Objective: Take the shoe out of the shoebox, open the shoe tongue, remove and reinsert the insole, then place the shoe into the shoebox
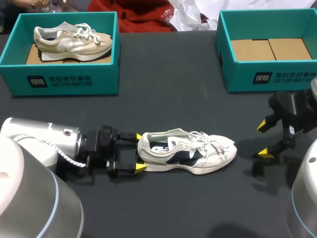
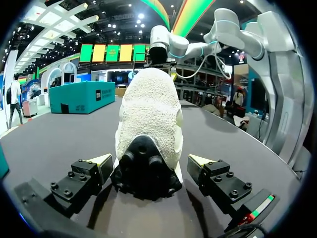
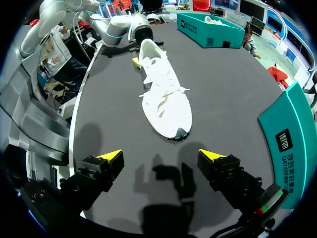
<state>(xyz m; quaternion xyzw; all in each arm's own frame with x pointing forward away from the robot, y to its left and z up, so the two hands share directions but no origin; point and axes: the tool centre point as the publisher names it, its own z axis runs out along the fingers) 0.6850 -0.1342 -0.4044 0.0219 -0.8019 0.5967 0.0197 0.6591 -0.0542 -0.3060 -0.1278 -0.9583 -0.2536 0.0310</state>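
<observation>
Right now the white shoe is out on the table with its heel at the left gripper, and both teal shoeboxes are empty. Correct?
Not quite. Only the right shoebox is empty; the left shoebox holds a beige shoe, as the head view shows. The rest stands: the white shoe is out on the table with its heel at the left gripper.

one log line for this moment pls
shoe: upright on table | left hand: open, straddling heel | right hand: open, beyond toe, not touching

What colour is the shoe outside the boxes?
The shoe is white and navy; head view.
</observation>
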